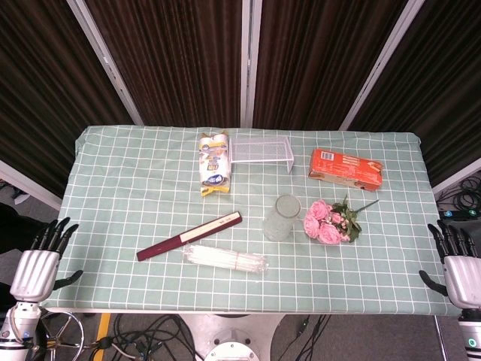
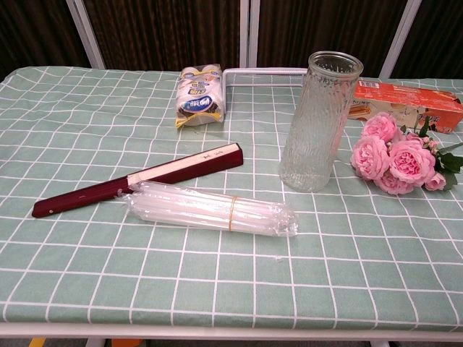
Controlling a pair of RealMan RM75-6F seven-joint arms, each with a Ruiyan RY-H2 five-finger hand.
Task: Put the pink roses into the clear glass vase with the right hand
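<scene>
1. While both hands hang off the near table corners, the roses (image 1: 328, 221) lie on their side on the green checked cloth (image 1: 120, 195), blooms toward the vase (image 1: 282, 217), stems pointing toward the far right.
2. The vase stands upright just left of the roses — close, but in the chest view a strip of cloth shows between glass (image 2: 318, 123) and blooms (image 2: 394, 155).
3. Right hand (image 1: 458, 267) sits beyond the table's right edge, fingers straight and slightly spread, holding nothing, well apart from the roses.
4. Left hand (image 1: 41, 259) mirrors it at the left edge — fingers extended and apart, holding nothing.
5. An orange box (image 1: 346, 169) lies behind the roses; a white wire rack (image 1: 261, 152) stands at the far middle, with a snack pack (image 1: 213, 164) beside its left end.
6. A dark red folded fan (image 1: 189, 235) lies diagonally left of the vase, and a clear bag of straws (image 1: 225, 260) lies just in front of it.
</scene>
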